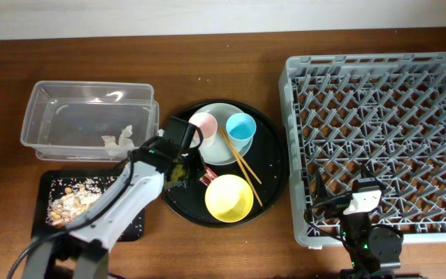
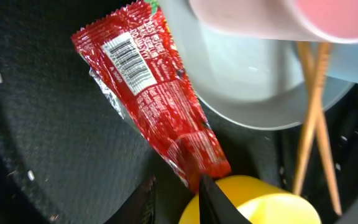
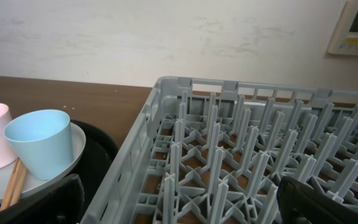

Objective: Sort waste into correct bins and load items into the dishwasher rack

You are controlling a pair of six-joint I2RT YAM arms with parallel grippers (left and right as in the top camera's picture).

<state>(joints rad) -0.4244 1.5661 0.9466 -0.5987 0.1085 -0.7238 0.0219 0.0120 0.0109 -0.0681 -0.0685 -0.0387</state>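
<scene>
A red snack wrapper (image 1: 206,178) lies on the round black tray between the grey-white plate (image 1: 221,151) and the yellow bowl (image 1: 229,198). My left gripper (image 1: 186,172) is open just beside it. In the left wrist view the wrapper's (image 2: 154,106) lower end lies at the fingertips (image 2: 179,196), touching the right finger, next to the bowl (image 2: 253,202). The pink cup (image 1: 204,124) and blue cup (image 1: 241,126) stand on the plate. The chopsticks (image 1: 242,167) lie across it. My right gripper (image 1: 360,203) is open and empty over the dishwasher rack's (image 1: 378,70) front left corner (image 3: 179,205).
The clear tub (image 1: 53,116) at the back left holds a white paper ball (image 1: 118,140). The shallow black tray (image 1: 134,225) at the front left holds beige food scraps (image 1: 68,201). The round black tray (image 1: 273,159) sits between the tub and the rack.
</scene>
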